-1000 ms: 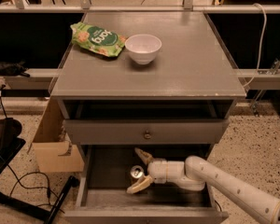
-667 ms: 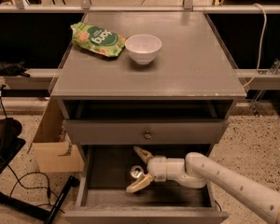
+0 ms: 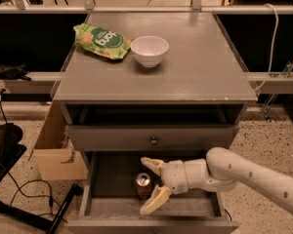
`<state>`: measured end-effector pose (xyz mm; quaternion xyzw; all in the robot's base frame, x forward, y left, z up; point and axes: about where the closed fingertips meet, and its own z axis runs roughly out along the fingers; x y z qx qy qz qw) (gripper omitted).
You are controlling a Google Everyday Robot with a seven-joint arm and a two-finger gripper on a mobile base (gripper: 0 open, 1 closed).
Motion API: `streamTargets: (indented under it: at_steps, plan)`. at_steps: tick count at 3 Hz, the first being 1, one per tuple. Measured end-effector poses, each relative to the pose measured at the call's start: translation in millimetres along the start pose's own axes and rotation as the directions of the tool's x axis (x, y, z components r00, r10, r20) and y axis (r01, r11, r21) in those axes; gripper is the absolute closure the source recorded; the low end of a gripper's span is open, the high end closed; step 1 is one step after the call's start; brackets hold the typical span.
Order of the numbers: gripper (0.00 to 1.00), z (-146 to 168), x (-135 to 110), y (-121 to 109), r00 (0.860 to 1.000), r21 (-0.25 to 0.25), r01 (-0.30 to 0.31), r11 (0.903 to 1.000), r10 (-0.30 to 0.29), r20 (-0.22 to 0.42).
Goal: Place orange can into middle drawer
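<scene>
The open gripper point(image 3: 148, 186) has a finger on each side of the orange can point(image 3: 143, 181) in the middle drawer point(image 3: 110, 182). I cannot read the green bag point(image 3: 101, 41).

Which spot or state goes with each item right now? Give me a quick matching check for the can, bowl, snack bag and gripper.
Things:
1. orange can
2. white bowl
3. green snack bag
4. gripper

Places or states:
A. back left of the cabinet top
B. reaching into the drawer, open, straddling the can
C. upright on the floor of the open middle drawer
D. on the cabinet top, just right of the bag

Pairs: 1-C, 2-D, 3-A, 4-B
</scene>
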<state>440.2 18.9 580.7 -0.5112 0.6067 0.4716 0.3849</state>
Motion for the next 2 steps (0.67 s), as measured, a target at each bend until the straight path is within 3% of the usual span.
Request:
streamTargets:
  at_steps: [1, 2]
  plan:
    - [0.00, -21.4, -39.3, 62.8, 0.994, -0.085, -0.066, 0.9942, 0.059, -0.087]
    - [0.00, -49.6, -91.2, 107.0, 0.988, -0.069, -0.076, 0.9947, 0.066, -0.141]
